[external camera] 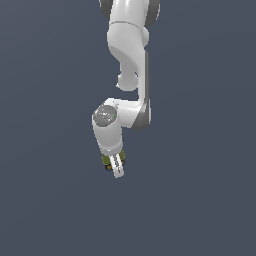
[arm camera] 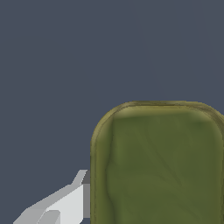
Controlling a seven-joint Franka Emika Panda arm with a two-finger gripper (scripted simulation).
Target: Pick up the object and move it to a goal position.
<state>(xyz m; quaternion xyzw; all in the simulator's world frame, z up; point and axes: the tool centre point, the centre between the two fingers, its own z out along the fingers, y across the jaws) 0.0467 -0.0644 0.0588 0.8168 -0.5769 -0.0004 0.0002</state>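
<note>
- Nearest the wrist camera, the object [arm camera: 159,166] fills much of the frame as a rounded olive-green face, with one white finger [arm camera: 65,203] pressed flat against its side. The other finger is out of frame, so how evenly it is clamped cannot be told here.
- In the exterior view the pincer [external camera: 115,167] is narrowed around the object [external camera: 106,161], which peeks out on both sides of the white fingers, a yellow-orange edge low on it. It looks held, not resting on anything I can make out.
- Risk: the block seems to sit roughly centred on the fingers, but a shallow hold could still let it twist or slip out during a quick swing.
- Risk: the arm [external camera: 131,75] is folded tightly above it; a sharp wrist turn might jolt the load.
- Farther off, only plain grey background shows. No goal marker is visible, so judging how close the carry is to its target is not possible.
</note>
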